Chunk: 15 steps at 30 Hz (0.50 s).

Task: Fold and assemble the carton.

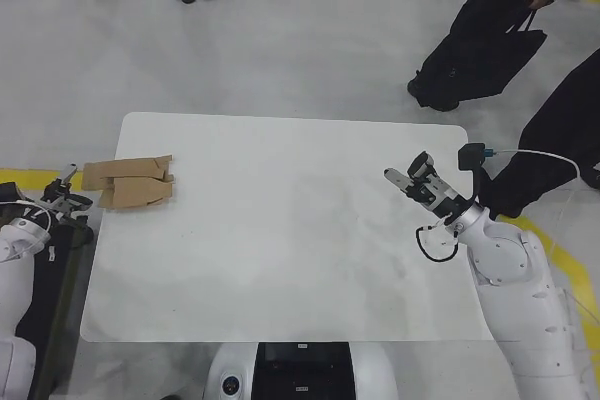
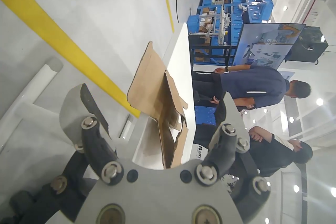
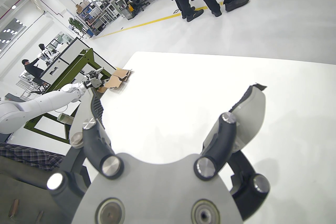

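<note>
Nearest my camera, the left tool [image 2: 156, 92] stands open, its grey metal fingers [image 2: 72, 104] with black pads spread wide and gripping nothing, just beside the carton [image 1: 130, 182]. I see flattened brown cardboard with notched flaps, lying at the desk's [image 1: 280, 250] far left corner, partly over the edge. The right tool [image 1: 410, 180], likewise open and empty, hangs over the desk's right side, well apart from the carton. The desk is smooth, white and round-cornered. The floor [image 1: 280, 60] is glossy pale grey with a yellow line [image 1: 25, 178].
</note>
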Tool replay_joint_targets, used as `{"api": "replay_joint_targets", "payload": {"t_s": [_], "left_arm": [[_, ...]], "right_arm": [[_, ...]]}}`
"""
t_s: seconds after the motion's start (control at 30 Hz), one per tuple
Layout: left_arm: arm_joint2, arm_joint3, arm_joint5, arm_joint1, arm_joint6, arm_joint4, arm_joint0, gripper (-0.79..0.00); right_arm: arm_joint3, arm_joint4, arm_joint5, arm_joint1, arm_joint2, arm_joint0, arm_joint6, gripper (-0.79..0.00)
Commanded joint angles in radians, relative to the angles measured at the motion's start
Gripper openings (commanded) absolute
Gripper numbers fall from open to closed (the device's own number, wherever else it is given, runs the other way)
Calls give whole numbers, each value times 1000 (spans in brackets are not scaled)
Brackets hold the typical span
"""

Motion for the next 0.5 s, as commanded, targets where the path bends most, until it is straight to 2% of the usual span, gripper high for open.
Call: {"api": "replay_joint_targets", "payload": {"t_s": [0.0, 0.07, 0.2, 0.33, 0.47], "left_arm": [[10, 18, -2, -10, -3, 9, -19, 0], [21, 34, -7, -20, -6, 25, -37, -74], [37, 65, -11, -37, 5, 50, -68, -157], [47, 90, -11, -49, 13, 70, -91, -379], [46, 110, -11, -58, 8, 68, -105, -456]], "right_arm": [[0, 0, 0, 0, 0, 0, 0, 0], [0, 0, 0, 0, 0, 0, 0, 0], [0, 0, 0, 0, 0, 0, 0, 0], [0, 0, 0, 0, 0, 0, 0, 0], [0, 0, 0, 0, 0, 0, 0, 0]]}}
